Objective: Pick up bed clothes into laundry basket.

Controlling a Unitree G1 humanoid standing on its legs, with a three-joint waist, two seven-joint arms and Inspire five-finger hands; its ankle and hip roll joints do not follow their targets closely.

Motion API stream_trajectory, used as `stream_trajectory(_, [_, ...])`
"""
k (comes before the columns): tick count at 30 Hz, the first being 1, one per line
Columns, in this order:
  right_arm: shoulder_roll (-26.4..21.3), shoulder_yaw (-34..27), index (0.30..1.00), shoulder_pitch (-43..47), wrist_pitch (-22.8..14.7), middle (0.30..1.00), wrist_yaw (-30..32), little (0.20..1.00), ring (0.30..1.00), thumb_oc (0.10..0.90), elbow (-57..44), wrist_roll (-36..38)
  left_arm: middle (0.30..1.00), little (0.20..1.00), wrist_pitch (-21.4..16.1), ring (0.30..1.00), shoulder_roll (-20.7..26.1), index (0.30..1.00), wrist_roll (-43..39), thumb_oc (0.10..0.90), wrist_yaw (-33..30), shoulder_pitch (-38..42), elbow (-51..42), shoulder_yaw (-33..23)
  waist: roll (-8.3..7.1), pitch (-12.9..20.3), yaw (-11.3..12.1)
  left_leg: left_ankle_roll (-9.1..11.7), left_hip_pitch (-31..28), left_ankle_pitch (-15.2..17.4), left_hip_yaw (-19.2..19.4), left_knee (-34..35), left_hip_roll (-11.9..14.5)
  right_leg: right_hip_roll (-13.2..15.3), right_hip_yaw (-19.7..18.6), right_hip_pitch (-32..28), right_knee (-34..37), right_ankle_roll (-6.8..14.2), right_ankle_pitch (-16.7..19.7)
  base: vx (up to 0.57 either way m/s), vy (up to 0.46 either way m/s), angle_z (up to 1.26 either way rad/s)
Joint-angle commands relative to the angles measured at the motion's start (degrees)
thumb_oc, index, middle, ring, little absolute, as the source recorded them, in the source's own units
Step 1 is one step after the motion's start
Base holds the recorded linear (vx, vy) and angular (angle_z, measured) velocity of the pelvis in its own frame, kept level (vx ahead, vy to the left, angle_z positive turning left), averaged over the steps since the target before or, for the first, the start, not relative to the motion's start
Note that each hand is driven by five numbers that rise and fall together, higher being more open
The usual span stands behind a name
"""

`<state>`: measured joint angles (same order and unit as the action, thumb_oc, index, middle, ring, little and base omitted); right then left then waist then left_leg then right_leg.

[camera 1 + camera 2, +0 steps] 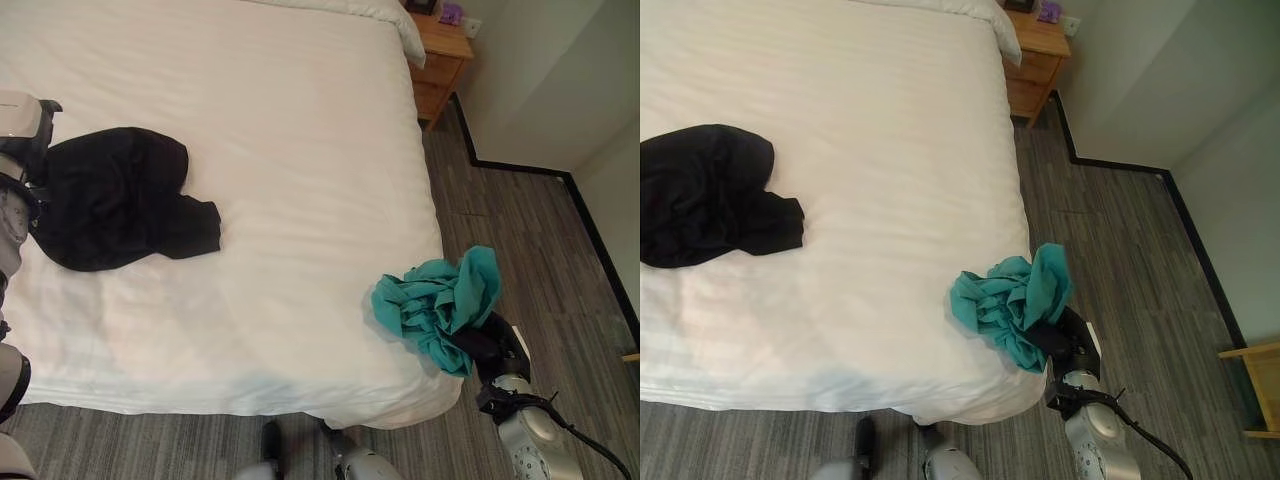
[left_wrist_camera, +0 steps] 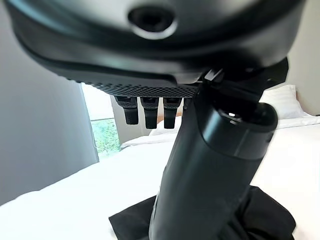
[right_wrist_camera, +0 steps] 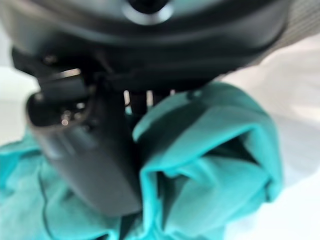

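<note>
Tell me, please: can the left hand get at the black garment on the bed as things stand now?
Probably yes. The left hand hangs right above the black garment, which lies apart on the white bed, and nothing stands between them. Its fingers look relaxed, holding nothing.

black garment (image 1: 115, 200): crumpled flat on the bed (image 1: 300, 150), near its left edge
teal garment (image 1: 440, 300): bunched at the bed's near right corner

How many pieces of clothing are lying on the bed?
2. A black garment lies near the bed's left side, by the left robot hand. A teal garment sits bunched at the near right corner, gripped by the right robot hand.
</note>
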<state>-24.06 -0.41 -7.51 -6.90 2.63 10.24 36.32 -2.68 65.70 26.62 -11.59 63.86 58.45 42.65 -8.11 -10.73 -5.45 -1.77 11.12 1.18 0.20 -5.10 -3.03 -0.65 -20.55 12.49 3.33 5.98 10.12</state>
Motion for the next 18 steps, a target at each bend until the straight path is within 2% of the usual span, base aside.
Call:
stream_trajectory(1, [-6.15,-3.0,0.3,6.75,-7.68,0.3,-0.15,0.3,0.3,0.4,-7.16,0.73,0.9,0.9,-0.54,0.9,-0.7,0.9,-0.81,0.8,-3.96,7.85,-2.25,2.43,2.4,0.15,-0.54,1.27,-0.35,-4.01,-5.77,9.42,1.52,-0.13,2.06,-3.82,1.13,5.61,-6.25,-0.05,-0.036,0.05])
stream_trajectory(5, [-6.36,-2.58,0.3,7.19,-7.56,0.3,0.26,0.3,0.3,0.4,-7.03,0.27,0.9,0.9,-0.48,0.9,-3.96,0.9,-4.22,0.8,-3.43,10.58,1.05,2.51,-0.56,-1.55,-2.07,1.51,1.74,-4.53,-5.71,8.87,2.49,-0.62,2.25,-1.99,0.98,5.6,-5.47,-0.04,-0.039,0.04])
stream_trajectory(9, [-5.43,-3.81,0.3,6.06,-6.94,0.3,0.81,0.3,0.3,0.4,-6.3,-0.81,0.9,0.9,0.62,0.9,-6.69,0.9,-7.16,0.8,0.08,15.62,7.34,4.09,-3.55,-2.67,-3.6,1.82,3.79,-4.77,-5.76,8.49,3.69,-1.29,2.15,-0.17,1.24,5.7,-4.4,-0.01,-0.051,-0.01])
stream_trajectory(12, [-5.34,-3.86,0.3,6.06,-6.94,0.3,0.81,0.3,0.3,0.4,-6.31,-0.82,0.9,0.9,0.59,0.9,-6.73,0.9,-7.19,0.8,0.09,15.8,7.41,4.26,-3.62,-2.67,-3.55,1.82,3.84,-4.76,-5.75,8.45,3.69,-1.29,2.14,-0.13,1.23,5.7,-4.4,0.0,-0.011,-0.09])
stream_trajectory(13, [-4.75,-4.17,0.3,5.61,-6.85,0.3,0.94,0.3,0.3,0.4,-6.3,-1.1,0.9,0.9,1.08,0.9,-7.22,0.9,-8.35,0.8,1.08,16.23,9.63,3.46,-4.4,-2.94,-4.03,1.87,4.25,-4.83,-5.74,8.4,3.91,-1.58,1.96,0.2,1.33,5.77,-4.18,0.03,-0.094,-0.03])
stream_trajectory(14, [-2.38,-5.26,0.3,2.68,-6.05,0.3,0.87,0.3,0.3,0.4,-6.83,-2.05,0.9,0.9,2.57,0.9,-8.53,0.9,-10.02,0.8,5.15,19.31,15.77,3.46,-6.66,-2.69,-5.17,2.11,4.52,-4.48,-5.72,8.48,5.03,-2.52,1.26,0.56,1.65,5.76,-3.92,0.03,-0.102,-0.01])
stream_trajectory(15, [-1.41,-5.64,0.3,1.75,-5.76,0.3,0.62,0.3,0.3,0.4,-7.47,-2.19,0.9,0.9,2.62,0.9,-8.72,0.9,-11.17,0.8,6.28,19.94,17.3,3.29,-7.3,-2.35,-5.11,2.25,4.8,-4.67,-5.48,8.54,5.23,-2.75,0.77,0.96,1.67,5.75,-3.71,0.08,-0.097,-0.05])
stream_trajectory(16, [-0.31,-5.41,0.3,0.17,-5.33,0.3,0.06,0.3,0.3,0.4,-8.36,-2.52,0.9,0.9,2.47,0.9,-9.02,0.9,-12.91,0.8,7.1,20.25,17.56,2.42,-7.84,-1.86,-5.13,2.29,4.47,-4.43,-5.44,8.62,5.53,-3.09,0.21,0.92,1.67,5.68,-3.91,0.07,-0.018,-0.15])
stream_trajectory(18, [0.02,-5.06,0.3,-1.02,-5.22,0.3,-0.28,0.3,0.3,0.4,-8.8,-2.69,0.9,0.9,2.16,0.9,-9.08,0.9,-13.88,0.8,7.21,20.01,16.74,2.16,-7.83,-1.63,-5.03,2.26,3.82,-3.87,-5.59,8.67,5.66,-3.2,-0.13,0.55,1.67,5.5,-4.29,0.07,-0.004,-0.22])
